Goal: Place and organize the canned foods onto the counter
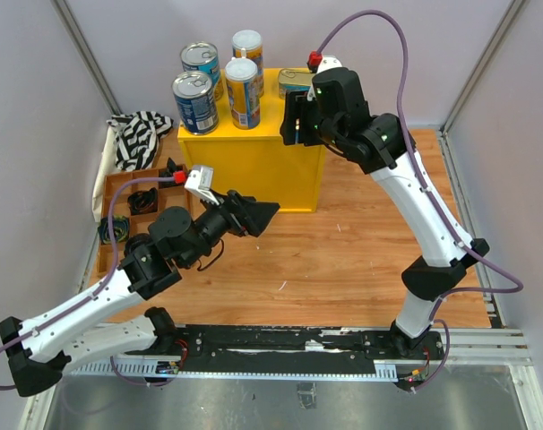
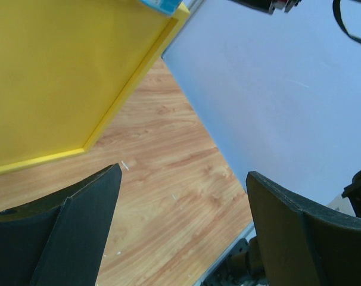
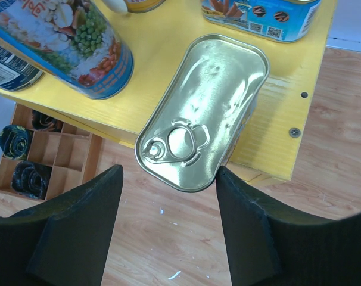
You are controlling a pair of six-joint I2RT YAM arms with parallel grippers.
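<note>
A black-and-white striped cloth [image 1: 137, 134] and a brown wooden compartment tray [image 3: 73, 152] holding small black rolled objects [image 3: 25, 177] lay left of the bright yellow box-shaped cabinet [image 1: 254, 166]. On its flat top stood two wide blue-labelled silver-topped cans [image 1: 194, 101], two slim white-lidded yellow-blue cans [image 1: 242, 92] and two flat rectangular gold tins [image 3: 204, 107]. The right gripper [image 3: 168, 171] was spread wide at one tin's ring-pull end, gripping nothing. The left gripper [image 2: 185, 173] hung spread and empty over the wooden table [image 1: 343, 260].

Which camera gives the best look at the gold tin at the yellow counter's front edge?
Right wrist: the gold tin sits mid-frame, pull ring up. In the top external view, the right claw hides it. The left wrist misses it.
</note>
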